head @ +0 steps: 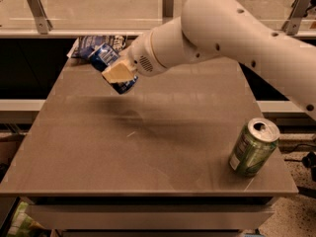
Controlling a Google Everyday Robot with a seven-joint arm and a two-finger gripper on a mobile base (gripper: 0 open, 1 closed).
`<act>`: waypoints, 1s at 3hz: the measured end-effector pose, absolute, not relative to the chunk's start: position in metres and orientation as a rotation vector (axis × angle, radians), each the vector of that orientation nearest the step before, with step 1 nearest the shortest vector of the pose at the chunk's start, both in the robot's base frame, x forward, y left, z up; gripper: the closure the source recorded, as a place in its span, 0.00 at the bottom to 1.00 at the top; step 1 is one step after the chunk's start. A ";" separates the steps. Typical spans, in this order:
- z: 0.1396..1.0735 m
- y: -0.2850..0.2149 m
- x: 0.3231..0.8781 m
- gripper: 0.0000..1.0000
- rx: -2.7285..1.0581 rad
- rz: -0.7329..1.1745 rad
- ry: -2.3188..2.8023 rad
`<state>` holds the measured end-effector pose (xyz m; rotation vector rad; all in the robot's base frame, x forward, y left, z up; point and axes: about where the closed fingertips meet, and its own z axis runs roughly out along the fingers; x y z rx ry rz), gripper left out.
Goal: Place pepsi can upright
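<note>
The pepsi can point(105, 58) is dark blue with white markings. It is held tilted in the air above the back left part of the brown table point(148, 147). My gripper point(117, 73) is shut on the can, with a tan finger pad point(118, 72) across its front. The white arm reaches in from the upper right and the wrist shows to the right of the can.
A green can with a silver top point(253, 147) stands upright near the table's front right corner. A flat blue and white snack bag point(94, 44) lies at the back left edge, just behind the held can. A railing runs along the back.
</note>
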<state>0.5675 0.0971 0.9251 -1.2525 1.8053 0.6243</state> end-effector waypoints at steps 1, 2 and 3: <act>0.920 0.092 0.567 1.00 -1.215 0.669 1.754; 0.915 0.089 0.567 1.00 -1.188 0.702 1.720; 0.910 0.087 0.570 1.00 -1.170 0.735 1.688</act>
